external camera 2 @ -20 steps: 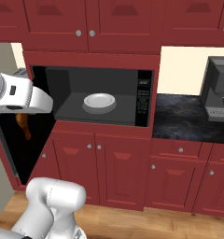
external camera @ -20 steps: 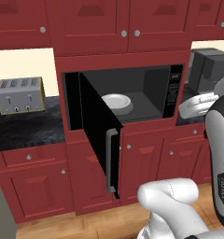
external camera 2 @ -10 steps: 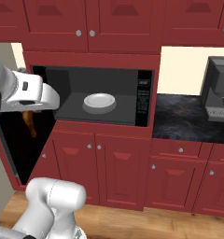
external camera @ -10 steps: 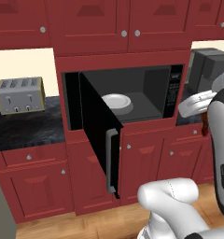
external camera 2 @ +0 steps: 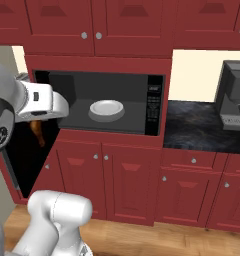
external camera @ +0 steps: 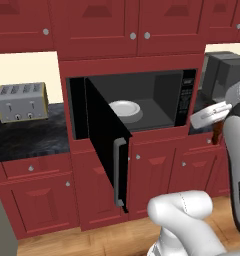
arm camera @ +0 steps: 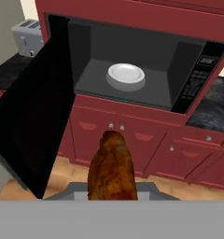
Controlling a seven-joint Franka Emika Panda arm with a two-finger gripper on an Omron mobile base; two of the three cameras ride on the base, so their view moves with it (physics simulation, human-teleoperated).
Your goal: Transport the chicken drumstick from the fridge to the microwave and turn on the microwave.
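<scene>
Our gripper point(arm camera: 113, 198) is clenched on the chicken drumstick point(arm camera: 112, 168), which hangs in the air in front of the microwave point(arm camera: 146, 60), below the level of its opening. The door point(arm camera: 37, 112) stands wide open and a white plate point(arm camera: 126, 76) waits inside. We judge we must lift the meat above the sill, go straight in, keep away from the door, and release over the plate.

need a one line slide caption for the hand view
Gripper holding the chicken drumstick in front of the open microwave, white plate waiting inside.
</scene>
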